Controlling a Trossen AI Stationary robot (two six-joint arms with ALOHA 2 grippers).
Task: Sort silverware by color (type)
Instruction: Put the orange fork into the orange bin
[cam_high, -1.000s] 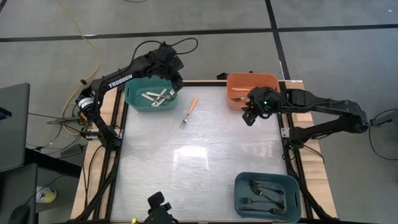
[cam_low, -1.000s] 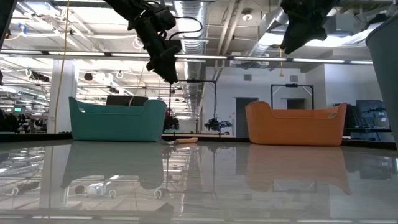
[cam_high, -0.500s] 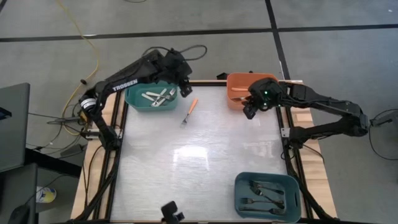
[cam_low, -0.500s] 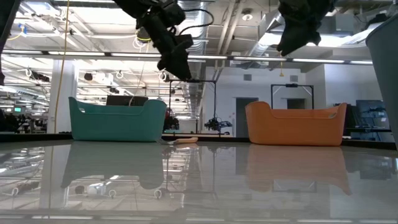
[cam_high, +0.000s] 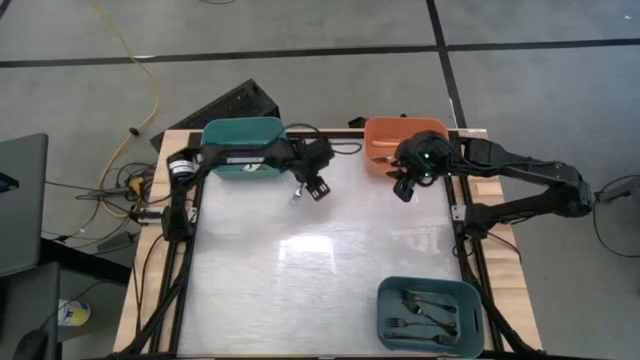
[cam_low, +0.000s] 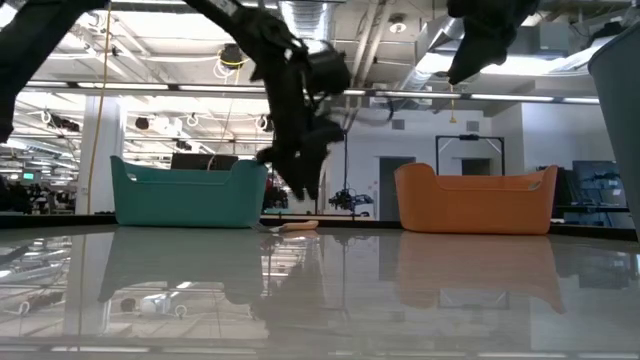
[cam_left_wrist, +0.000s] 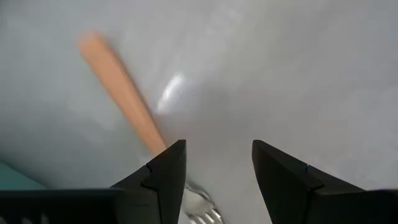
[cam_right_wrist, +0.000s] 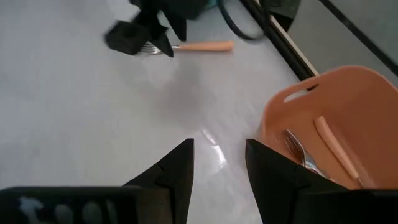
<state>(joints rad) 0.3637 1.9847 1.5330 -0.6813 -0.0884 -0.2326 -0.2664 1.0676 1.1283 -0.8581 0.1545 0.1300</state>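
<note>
Orange plastic marks the one loose piece: a slim orange-handled fork (cam_left_wrist: 124, 99) lying on the glossy white table (cam_high: 320, 260), upper centre of the high view, between the teal bin (cam_high: 243, 135) and the orange bin (cam_high: 405, 135). The left gripper (cam_left_wrist: 216, 177) hovers above its tine end, fingers spread and empty. Closing there could skid the fork or miss the thin handle. The right gripper (cam_right_wrist: 219, 163), also spread and empty, waits beside the orange bin. Open tabletop lies below; the teal bin's wall is close.
</note>
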